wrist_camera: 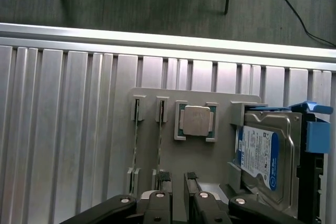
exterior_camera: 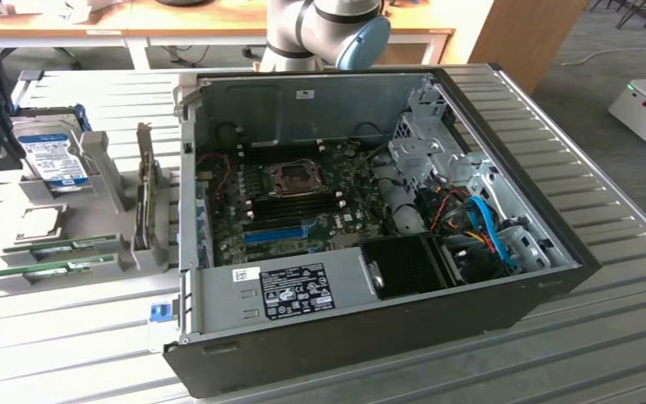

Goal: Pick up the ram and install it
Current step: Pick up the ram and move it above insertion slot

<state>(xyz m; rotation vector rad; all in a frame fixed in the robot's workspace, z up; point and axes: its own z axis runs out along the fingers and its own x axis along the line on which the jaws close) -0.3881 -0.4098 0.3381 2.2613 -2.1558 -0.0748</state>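
Gripper: jaws apart, empty, above holder tray. Ram: edge-up in tray slot, well below the fingertips, untouched. Second stick: farther off. Pickup not done; install in computer case not begun.

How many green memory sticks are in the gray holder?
2. The first ram stick and the second ram stick lie side by side in the gray holder, at the exterior view's left of the computer case. Others may be hidden.
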